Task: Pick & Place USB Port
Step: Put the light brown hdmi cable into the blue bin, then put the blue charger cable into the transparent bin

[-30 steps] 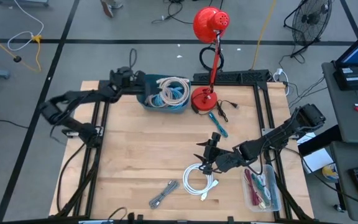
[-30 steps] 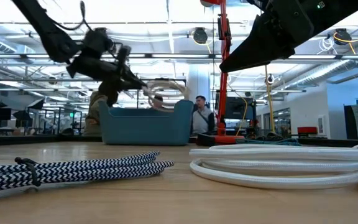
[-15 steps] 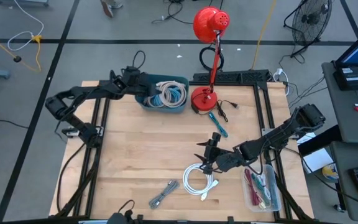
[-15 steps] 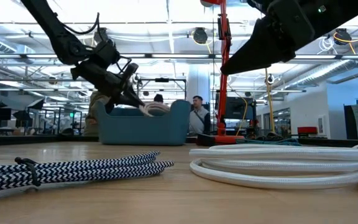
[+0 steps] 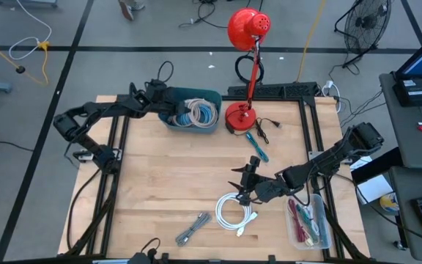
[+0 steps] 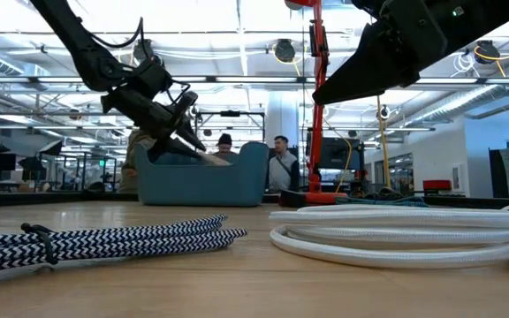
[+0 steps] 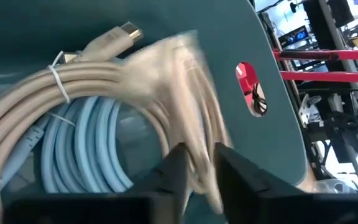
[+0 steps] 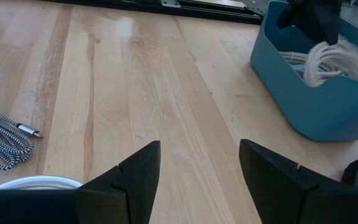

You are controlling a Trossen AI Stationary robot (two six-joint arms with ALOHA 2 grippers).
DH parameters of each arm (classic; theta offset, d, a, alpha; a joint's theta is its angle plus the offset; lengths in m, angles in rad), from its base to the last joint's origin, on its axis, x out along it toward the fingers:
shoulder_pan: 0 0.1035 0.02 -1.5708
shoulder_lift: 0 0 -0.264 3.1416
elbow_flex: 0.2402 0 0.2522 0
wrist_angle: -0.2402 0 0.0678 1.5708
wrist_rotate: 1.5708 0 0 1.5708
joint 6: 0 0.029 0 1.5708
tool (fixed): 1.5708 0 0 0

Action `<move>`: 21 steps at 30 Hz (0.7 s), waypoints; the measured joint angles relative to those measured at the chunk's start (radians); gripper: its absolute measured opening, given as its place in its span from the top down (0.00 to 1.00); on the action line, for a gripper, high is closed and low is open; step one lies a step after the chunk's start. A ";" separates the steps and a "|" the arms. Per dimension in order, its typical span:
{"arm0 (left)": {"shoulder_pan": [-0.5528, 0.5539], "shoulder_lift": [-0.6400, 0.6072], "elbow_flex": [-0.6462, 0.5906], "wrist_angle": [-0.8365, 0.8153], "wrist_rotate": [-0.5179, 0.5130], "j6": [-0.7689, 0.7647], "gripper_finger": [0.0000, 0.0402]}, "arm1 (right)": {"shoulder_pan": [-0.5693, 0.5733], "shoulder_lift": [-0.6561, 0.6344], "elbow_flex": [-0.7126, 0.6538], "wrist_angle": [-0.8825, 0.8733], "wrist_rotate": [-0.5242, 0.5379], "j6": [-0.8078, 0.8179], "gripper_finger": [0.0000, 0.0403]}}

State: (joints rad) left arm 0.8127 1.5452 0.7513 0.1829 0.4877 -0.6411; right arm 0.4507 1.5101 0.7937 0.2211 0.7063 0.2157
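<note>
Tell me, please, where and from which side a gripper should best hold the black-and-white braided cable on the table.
Probably across the middle of the braided cable, from straight above: it lies flat as a narrow folded bundle, tied near one end, with bare table on both long sides for the fingers.

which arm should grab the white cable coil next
Right, probably. The right gripper hangs open just beside the white cable coil, while the left gripper is across the table in the blue bin, letting go of the beige cable.

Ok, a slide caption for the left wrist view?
Left gripper releases a beige cable coil into the teal bin, onto a pale blue cable.
</note>
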 joint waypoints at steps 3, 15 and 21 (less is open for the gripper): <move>0.000 0.000 0.010 -0.012 -0.005 0.000 0.66 | 0.000 0.000 0.000 0.000 0.000 0.000 0.48; 0.000 -0.075 0.206 -0.283 -0.022 0.087 0.44 | 0.000 0.000 0.000 -0.001 0.000 0.000 0.48; -0.007 -0.178 0.343 -0.547 -0.119 0.201 0.48 | 0.000 0.000 0.000 -0.001 0.000 0.000 0.48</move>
State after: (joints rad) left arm 0.8062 1.3675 1.0944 -0.3639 0.3687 -0.4396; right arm 0.4503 1.5099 0.7937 0.2197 0.7059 0.2153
